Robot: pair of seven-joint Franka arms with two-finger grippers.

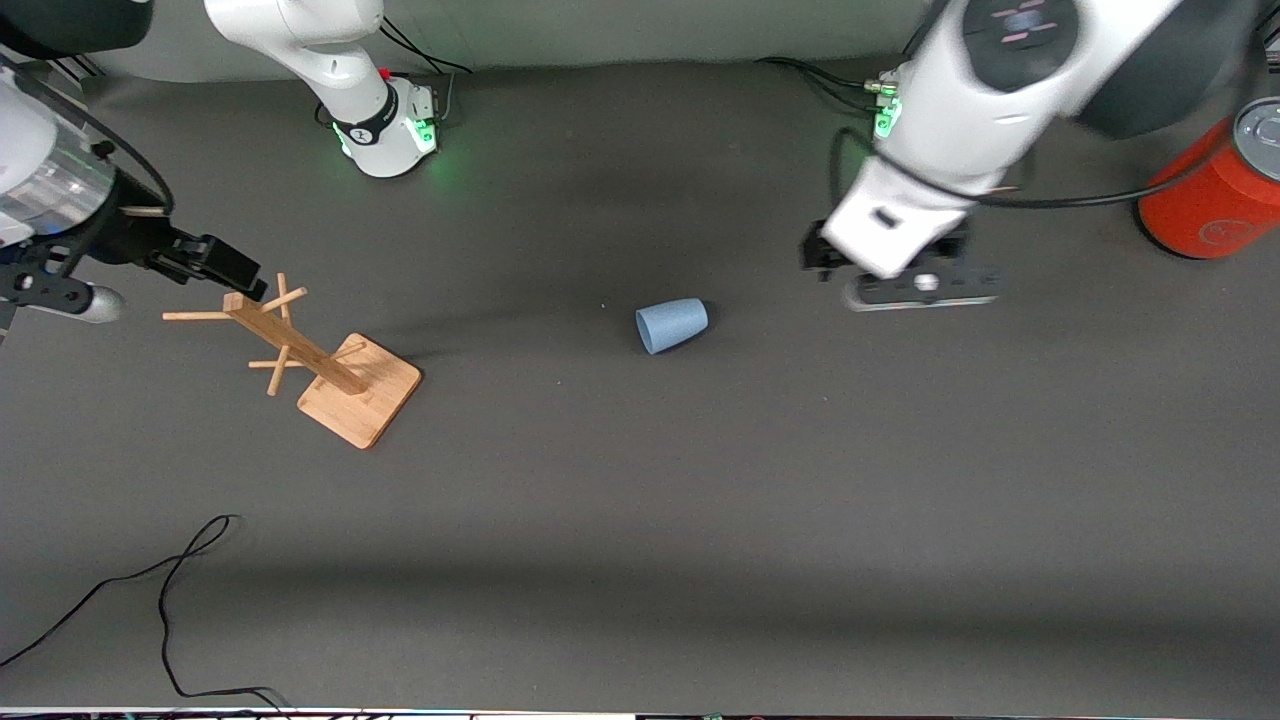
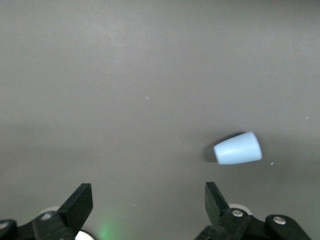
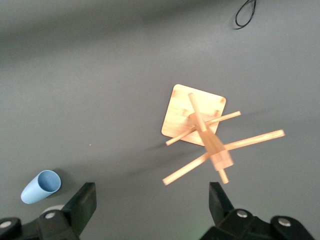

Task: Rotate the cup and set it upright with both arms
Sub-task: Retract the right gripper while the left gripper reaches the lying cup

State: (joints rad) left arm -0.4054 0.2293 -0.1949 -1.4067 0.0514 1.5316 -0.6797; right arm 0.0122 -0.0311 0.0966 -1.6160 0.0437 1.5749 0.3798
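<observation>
Dark grey table [image 1: 640, 520] holds a small light-blue cup [image 1: 672, 325] lying on its side. Left gripper [image 1: 905, 285] and right gripper [image 1: 215, 262] hang spread wide, holding nothing.

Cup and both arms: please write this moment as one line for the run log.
cup: on its side, untouched | left pincer: open, above table beside cup | right pincer: open, above wooden rack

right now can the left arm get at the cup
Probably yes. The left gripper hangs open over bare table beside the cup, which lies on its side with nothing between them; the wooden rack stands toward the right arm's end.
</observation>
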